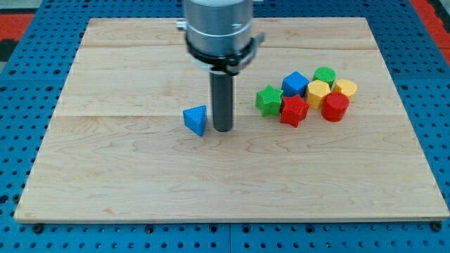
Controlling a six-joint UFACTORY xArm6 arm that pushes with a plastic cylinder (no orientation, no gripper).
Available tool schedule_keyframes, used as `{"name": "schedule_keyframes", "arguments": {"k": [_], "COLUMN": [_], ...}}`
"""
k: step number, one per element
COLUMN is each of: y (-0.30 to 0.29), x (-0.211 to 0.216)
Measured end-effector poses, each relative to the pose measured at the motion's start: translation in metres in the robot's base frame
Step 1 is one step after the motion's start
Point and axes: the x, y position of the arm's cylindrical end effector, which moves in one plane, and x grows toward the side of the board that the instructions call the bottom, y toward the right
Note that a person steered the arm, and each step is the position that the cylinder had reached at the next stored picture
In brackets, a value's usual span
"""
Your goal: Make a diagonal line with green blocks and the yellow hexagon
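A green star block (268, 100) sits at the left end of a tight cluster right of centre. A second green block (325, 75) sits at the cluster's top. A yellow hexagon (345, 88) lies at the cluster's right, beside another yellow block (318, 92). My tip (222, 129) rests on the board just right of a blue triangle block (196, 120), well left of the cluster and apart from it.
The cluster also holds a blue cube (295, 83), a red star block (294, 110) and a red block (335, 107). The wooden board (105, 183) lies on a blue perforated table. The arm's grey body (217, 28) hangs over the board's top middle.
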Motion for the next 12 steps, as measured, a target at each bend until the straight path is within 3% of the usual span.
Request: {"name": "schedule_keyframes", "arguments": {"k": [1, 3, 4, 5, 6, 10, 12], "y": [0.05, 0.231, 0.246, 0.156, 0.066, 0.066, 0.169], "x": [0.015, 0.0, -0.018, -0.022, -0.053, -0.109, -0.163]}}
